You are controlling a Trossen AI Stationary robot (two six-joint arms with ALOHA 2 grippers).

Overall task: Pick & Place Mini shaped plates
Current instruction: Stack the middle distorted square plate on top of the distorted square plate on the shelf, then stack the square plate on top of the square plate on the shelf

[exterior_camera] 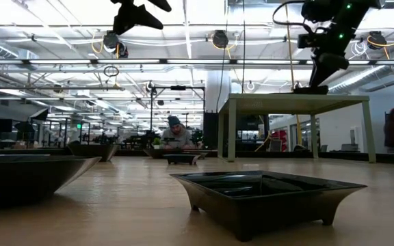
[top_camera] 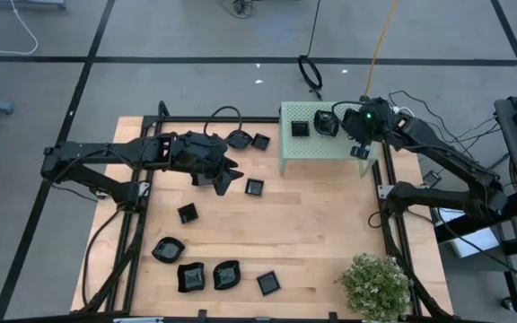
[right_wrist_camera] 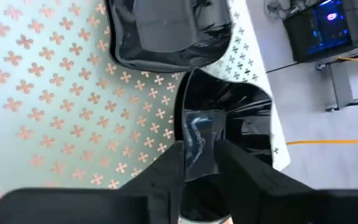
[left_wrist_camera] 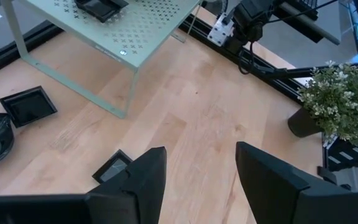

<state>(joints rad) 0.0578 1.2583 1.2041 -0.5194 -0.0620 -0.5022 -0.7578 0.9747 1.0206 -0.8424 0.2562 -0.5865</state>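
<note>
Looking down from above, I see my right gripper (top_camera: 359,151) over the green box (top_camera: 317,148), where two dishes sit, while the left gripper (top_camera: 225,179) hangs partly open above scattered dishes (top_camera: 206,275). From the right wrist, the fingers (right_wrist_camera: 166,171) straddle a wavy dish's (right_wrist_camera: 229,118) rim, slightly parted; beside it lies another dish (right_wrist_camera: 166,31).

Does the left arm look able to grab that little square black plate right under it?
Probably yes. The left hand hangs open above the square plate, which lies alone on bare table, nothing between them.
</note>
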